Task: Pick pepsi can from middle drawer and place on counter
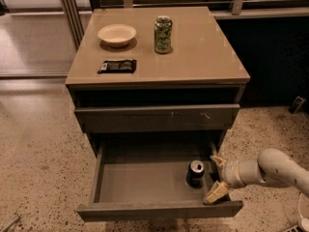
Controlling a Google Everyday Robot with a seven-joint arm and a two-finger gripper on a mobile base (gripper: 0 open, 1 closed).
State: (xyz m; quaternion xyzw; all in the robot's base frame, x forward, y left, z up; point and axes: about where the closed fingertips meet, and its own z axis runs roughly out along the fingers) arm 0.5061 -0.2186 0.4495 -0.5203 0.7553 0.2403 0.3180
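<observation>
Low in the frame, pulled open: the flat grey-brown drawer [140, 183] with low walls, the small dark pepsi can [195, 173] upright toward its right end, round silver top showing. Just right of the pepsi can, at the drawer's right wall, the pale gripper [216, 177] on a smooth, rounded white arm [270, 166], tapered fingers [215, 193] spread apart and holding nothing. Higher up, a shut drawer front [157, 118] with pale scratches, then the glossy tan counter [203, 52] bearing a flat black packet [117, 66], a shallow cream bowl [117, 34] and a patterned green can [163, 34].
</observation>
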